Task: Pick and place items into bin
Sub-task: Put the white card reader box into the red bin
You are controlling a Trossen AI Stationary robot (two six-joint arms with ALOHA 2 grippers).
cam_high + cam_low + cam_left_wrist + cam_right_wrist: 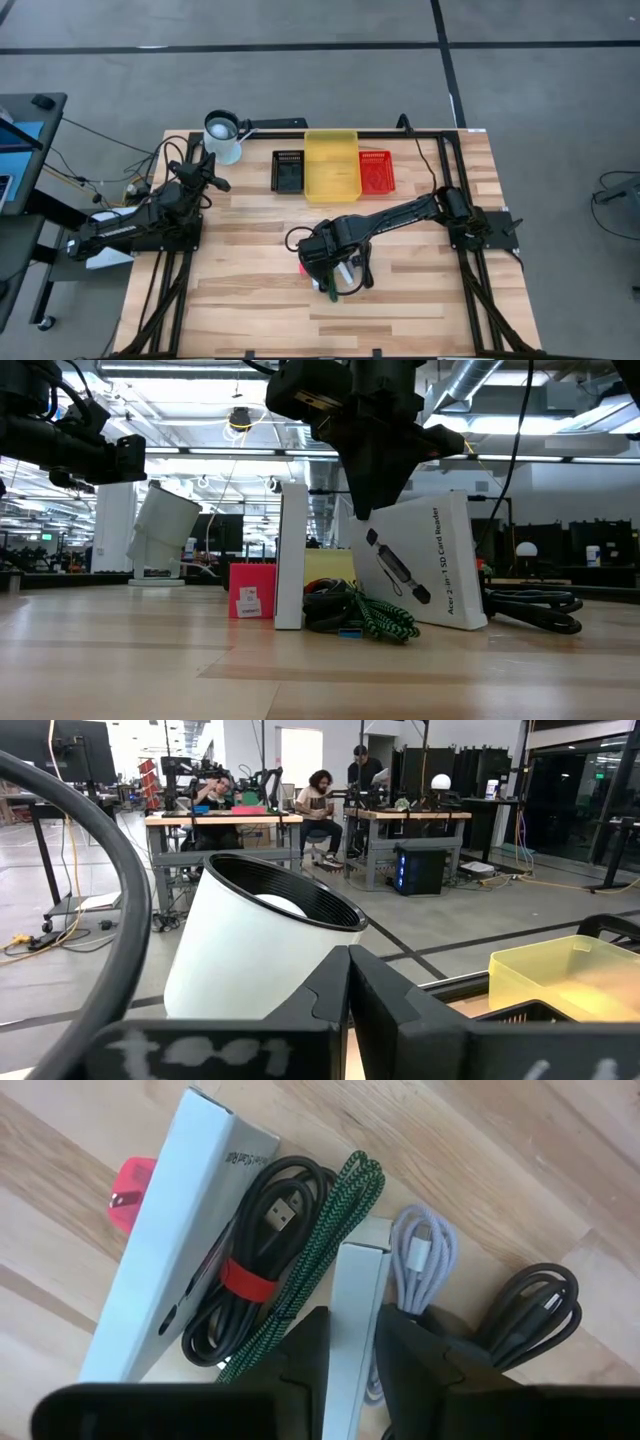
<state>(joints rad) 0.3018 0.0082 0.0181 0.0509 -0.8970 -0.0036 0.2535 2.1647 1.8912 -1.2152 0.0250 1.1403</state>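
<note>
My right gripper (355,1355) pinches the upright white box (358,1320) by its thin edge, ready to lift toward the bin (331,165).

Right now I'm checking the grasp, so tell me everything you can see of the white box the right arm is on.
The flat white cardboard box is printed in black with "Acer 2-in-1 SD Card Reader" and a picture of the reader. It stands tilted on the wooden table amid coiled cables. The right gripper comes from above, its fingers pinching the box's thin top edge. A green-and-black braided cable lies against its foot.
</note>
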